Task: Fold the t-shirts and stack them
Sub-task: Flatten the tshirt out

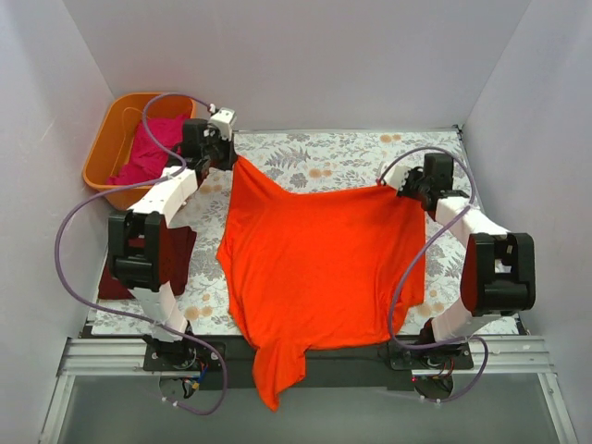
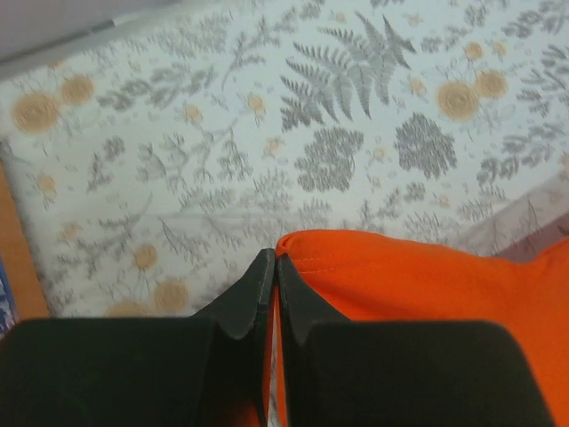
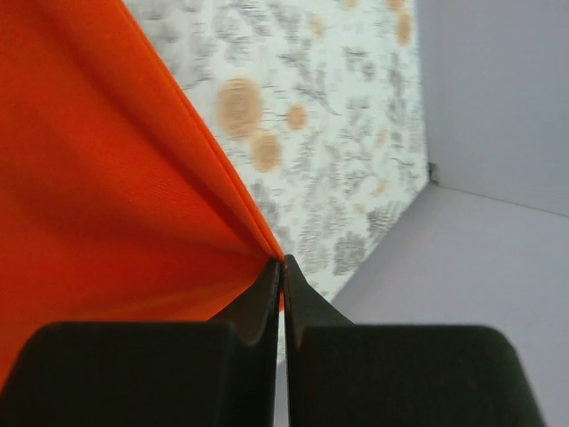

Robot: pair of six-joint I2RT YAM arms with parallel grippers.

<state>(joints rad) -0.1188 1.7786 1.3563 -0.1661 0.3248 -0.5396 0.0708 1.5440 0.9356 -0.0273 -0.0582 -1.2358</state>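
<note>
White walls close in a table spread with a floral cloth [image 1: 324,153], the two arms bolted at its near edge. Nearest, a tail of the bright orange-red t-shirt [image 1: 314,259] hangs over that near edge between the arm bases. From there the shirt spreads up across the middle of the cloth, broad and mostly flat. Left of it, partly under the left arm, a dark maroon t-shirt [image 1: 182,250] lies on the cloth beside the orange-red one.

Farther back, each arm holds one far corner of the orange-red shirt. The left gripper [image 1: 229,159] has its fingers pressed together on the far-left corner, and its wrist view shows the cloth pinched at the black tips. The right gripper [image 1: 393,183] is likewise clamped on the far-right corner, with fabric fanning away from its closed tips. The shirt edge between the two corners sags slightly.

At the far left corner, just off the cloth, stands an orange plastic tub [image 1: 100,157] with a magenta-pink t-shirt [image 1: 153,148] crumpled inside.
</note>
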